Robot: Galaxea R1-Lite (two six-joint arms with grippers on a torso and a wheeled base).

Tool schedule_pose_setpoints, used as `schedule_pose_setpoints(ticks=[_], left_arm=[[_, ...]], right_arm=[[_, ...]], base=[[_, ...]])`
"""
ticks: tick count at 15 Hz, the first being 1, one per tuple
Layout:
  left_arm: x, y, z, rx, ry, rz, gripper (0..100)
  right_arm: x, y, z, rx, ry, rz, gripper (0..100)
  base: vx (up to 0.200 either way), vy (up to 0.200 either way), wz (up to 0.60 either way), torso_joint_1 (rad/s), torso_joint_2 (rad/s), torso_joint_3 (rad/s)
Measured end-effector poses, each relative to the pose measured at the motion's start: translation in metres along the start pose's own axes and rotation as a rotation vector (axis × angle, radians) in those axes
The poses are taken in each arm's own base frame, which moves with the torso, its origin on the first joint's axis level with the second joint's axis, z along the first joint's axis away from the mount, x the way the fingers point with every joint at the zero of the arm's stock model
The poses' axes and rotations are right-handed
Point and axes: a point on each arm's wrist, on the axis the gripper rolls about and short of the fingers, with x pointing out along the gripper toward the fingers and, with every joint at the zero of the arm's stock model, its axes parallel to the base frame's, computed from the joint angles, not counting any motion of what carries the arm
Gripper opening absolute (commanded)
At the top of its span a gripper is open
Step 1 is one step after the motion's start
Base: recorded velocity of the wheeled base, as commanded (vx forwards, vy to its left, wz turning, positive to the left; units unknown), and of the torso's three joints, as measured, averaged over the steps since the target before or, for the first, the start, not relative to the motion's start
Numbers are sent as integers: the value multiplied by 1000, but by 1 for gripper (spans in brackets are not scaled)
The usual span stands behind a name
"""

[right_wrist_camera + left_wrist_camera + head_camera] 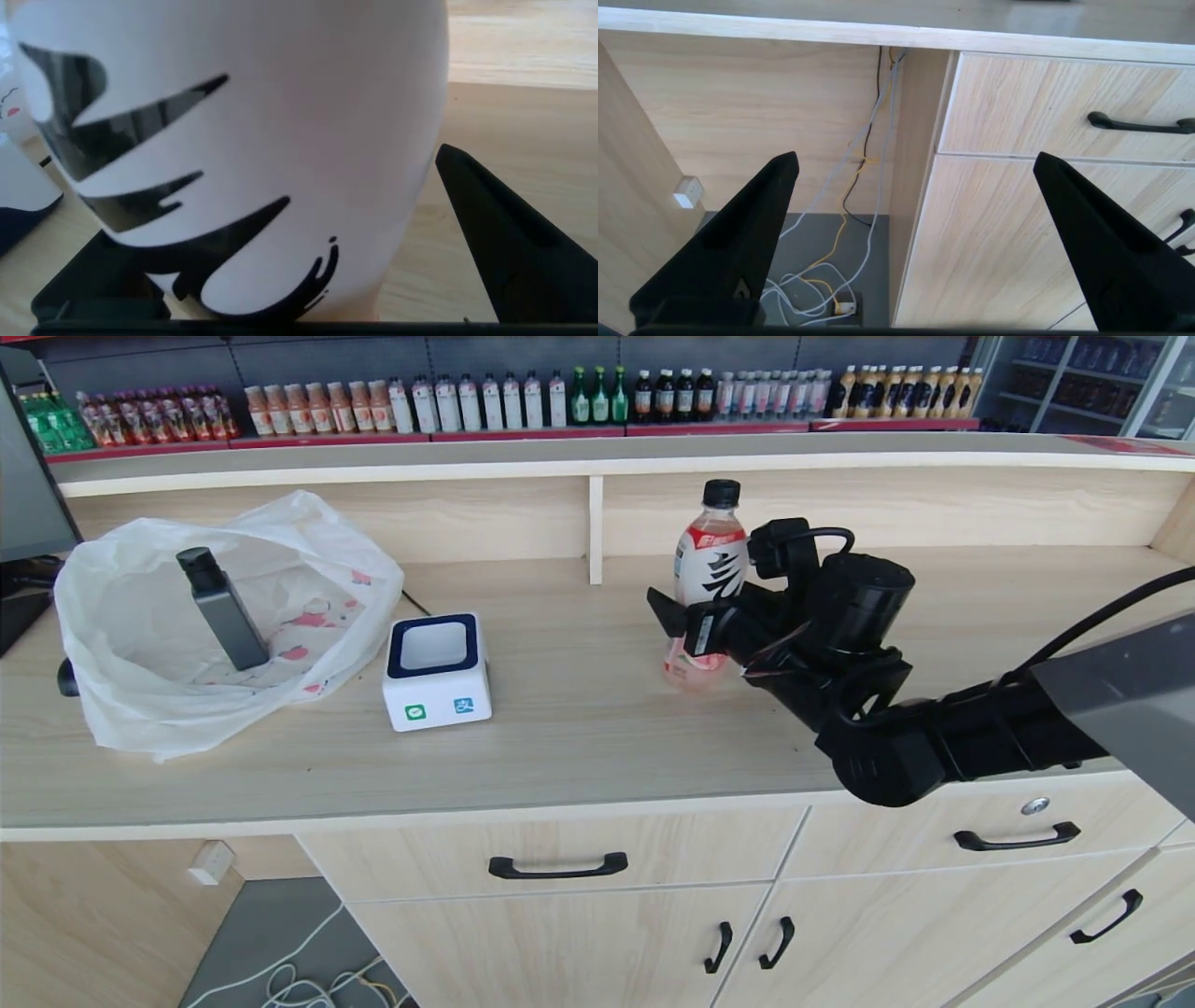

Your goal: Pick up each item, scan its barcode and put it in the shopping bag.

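Wood surface (579, 709), ctr-right of frame: bottle (709, 581) upright w/ right end effector (689, 633) apart, straddling lower label, not clamped. Risk: off-centre closing could tip bottle. Scanner (436, 672), shopping bag (140, 700) frame left. Left end effector (910, 177) apart, empty.

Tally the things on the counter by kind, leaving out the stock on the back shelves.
Bottles: 2 (grey bottle standing in the bag, pink drink bottle outside it)
Shopping bag: 1
Scanner: 1
Total: 4
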Motion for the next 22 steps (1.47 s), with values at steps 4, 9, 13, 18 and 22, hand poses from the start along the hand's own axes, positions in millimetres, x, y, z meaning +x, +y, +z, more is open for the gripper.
schedule_pose_setpoints(ticks=[4,9,13,18,22], left_arm=[[0,0,0,0,0,0,100],[0,0,0,0,0,0,100],[0,0,0,0,0,0,100],[0,0,0,0,0,0,100],[0,0,0,0,0,0,100]], right_arm=[[5,0,-1,1,-12,-2,100],[7,0,-1,0,-11,-9,0],[6,0,2,5,-18,-11,0],[5,-2,8,7,-28,-14,0],[-1,-4,21,8,-55,-15,0]], base=[[0,0,0,0,0,0],[0,0,0,0,0,0],[0,0,0,0,0,0],[0,0,0,0,0,0],[0,0,0,0,0,0]])
